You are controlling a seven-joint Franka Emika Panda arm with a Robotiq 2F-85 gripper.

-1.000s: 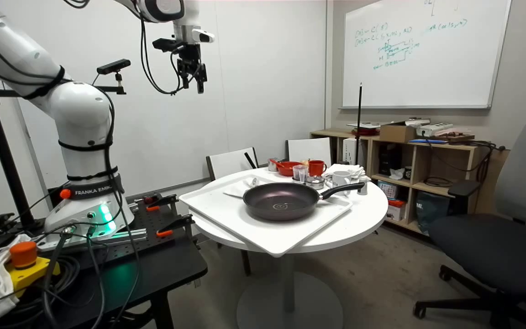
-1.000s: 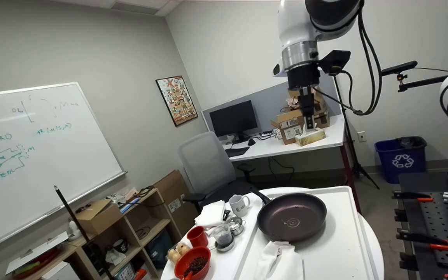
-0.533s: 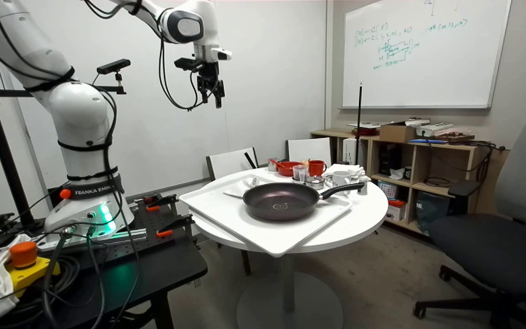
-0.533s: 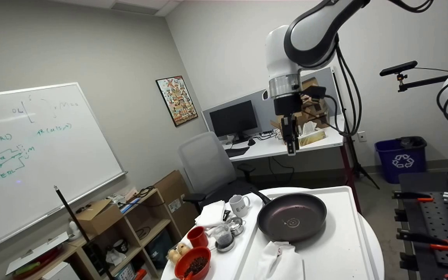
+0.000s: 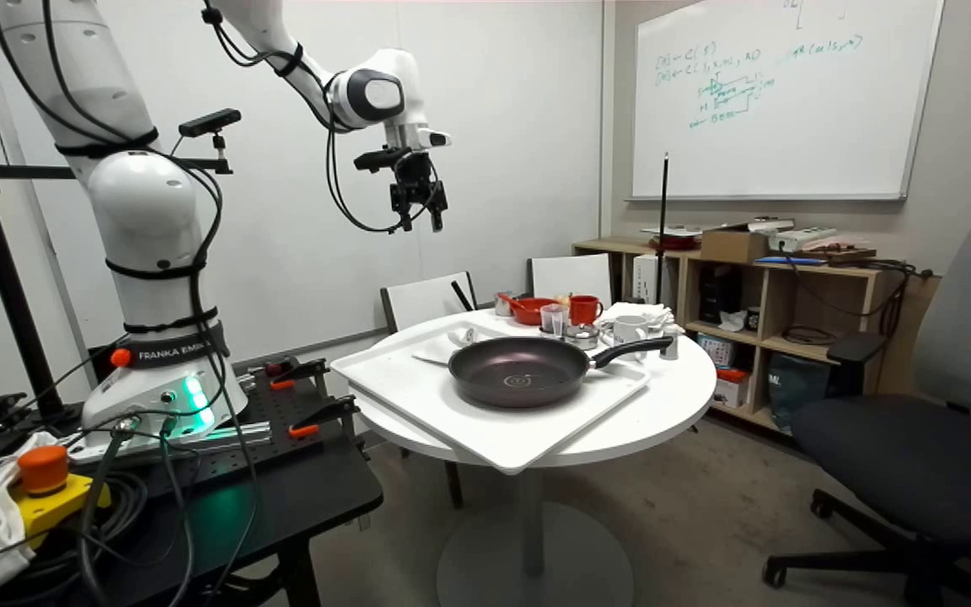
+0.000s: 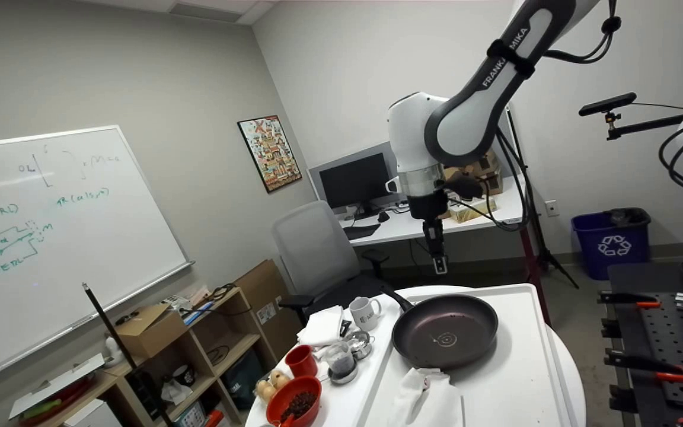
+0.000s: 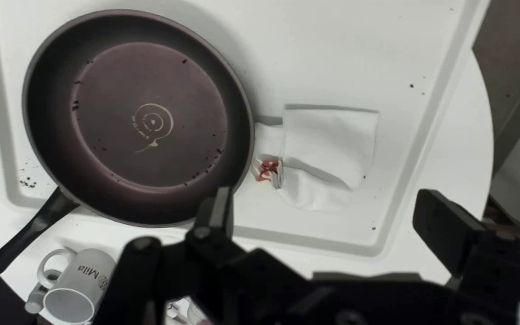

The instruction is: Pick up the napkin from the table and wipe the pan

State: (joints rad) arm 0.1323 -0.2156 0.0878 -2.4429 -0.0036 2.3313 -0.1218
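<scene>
Evidently the arm (image 6: 469,124) had just come down toward the table (image 7: 467,135), its spread fingers (image 7: 443,230) holding nothing, which suggested the pick was being lined up, not yet made. The white napkin (image 7: 332,140) lay folded and rumpled on the tray (image 7: 332,58), a red patch (image 7: 268,170) at its pinched end, beside the speckled pan (image 7: 151,76); whether they touched was hard to tell.

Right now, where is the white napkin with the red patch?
In the wrist view, the napkin lies on the white tray, immediately to the right of the frying pan; whether napkin and pan touch is unclear.
</scene>
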